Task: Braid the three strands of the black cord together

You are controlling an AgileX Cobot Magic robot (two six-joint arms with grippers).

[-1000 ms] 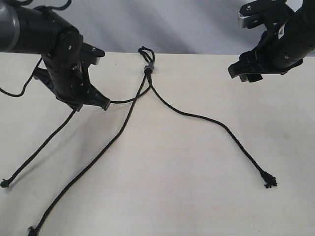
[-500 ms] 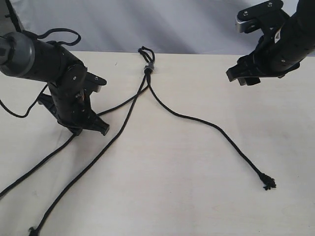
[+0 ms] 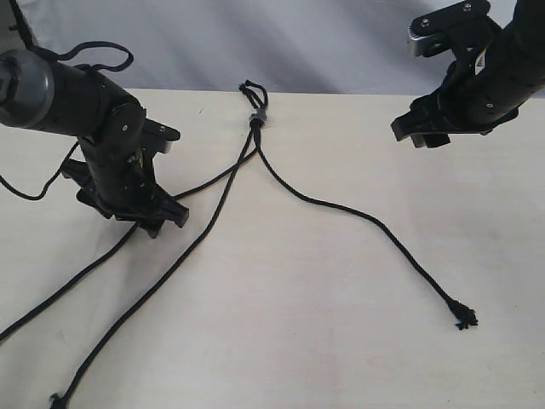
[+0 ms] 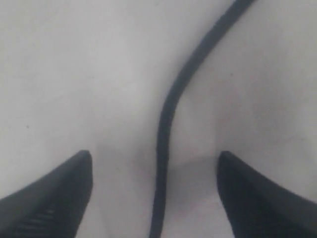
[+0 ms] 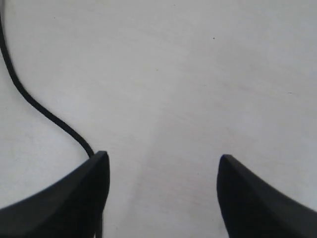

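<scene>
1. Table: pale top. The whole black cord lies on it, fanned out from 12 o'clock in the exterior view.
2. Left gripper: low over the table at 9 o'clock, jaws spread and gripping nothing. Its wrist view shows the left strand running between the fingers, touching neither as far as we can tell. We judge this to be a release just made, after the strand was moved.
3. Right gripper: at 2 o'clock, apparently raised off the table, jaws spread and empty. In its wrist view a strand passes beside one finger, not between the two.
4. Three strands:
   - The left strand heads to 8 o'clock and leaves the frame.
   - The middle strand runs to 7 o'clock.
   - The right strand runs to 4 o'clock, well apart from the others.
   - Left and middle cross each other below the band, then part.
   - We see no crossing anywhere else. Our judgement is that a first crossing has been laid and the rest of the braid is left to do.
5. Grey band: at 12 o'clock, with short loops beyond it. It is the only place where the strands are joined.
6. Frayed tip: the right strand's end, lying free at 4 o'clock. The middle strand's tip sits at the frame's lower edge, at 7 o'clock. The left strand's tip is out of view.
</scene>
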